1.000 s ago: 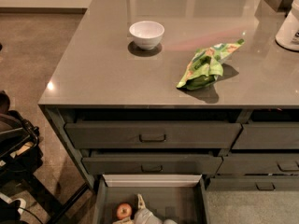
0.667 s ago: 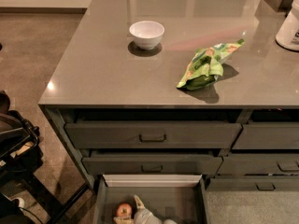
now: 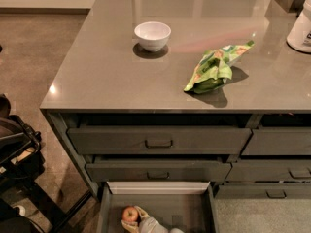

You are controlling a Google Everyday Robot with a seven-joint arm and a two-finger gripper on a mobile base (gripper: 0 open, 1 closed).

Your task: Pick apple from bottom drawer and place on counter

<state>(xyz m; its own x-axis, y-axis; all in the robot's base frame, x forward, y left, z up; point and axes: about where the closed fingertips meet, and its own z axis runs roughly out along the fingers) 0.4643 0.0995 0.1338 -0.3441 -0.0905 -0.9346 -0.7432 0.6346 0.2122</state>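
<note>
**Gripper closes in on the apple in the drawer**

Gripper (image 3: 143,221) sits low in the open bottom drawer (image 3: 189,212), at the very foot of the view, its pale body just right of the apple (image 3: 129,213) and apparently touching it. Whether it is released or already clamped on the fruit cannot be told. Over the last second the pale shape has edged slightly nearer the apple, while the apple has shifted slightly toward the back of the drawer near the left wall. That suggests the reach is done and the grasp is the step in hand; lifting and carrying are yet to come. Up above, the tabletop (image 3: 107,76) has a white bowl (image 3: 152,35) near the back and a crumpled green bag (image 3: 214,68) to the right, with bare surface along the front edge that looks suited to setting the apple down.
</note>
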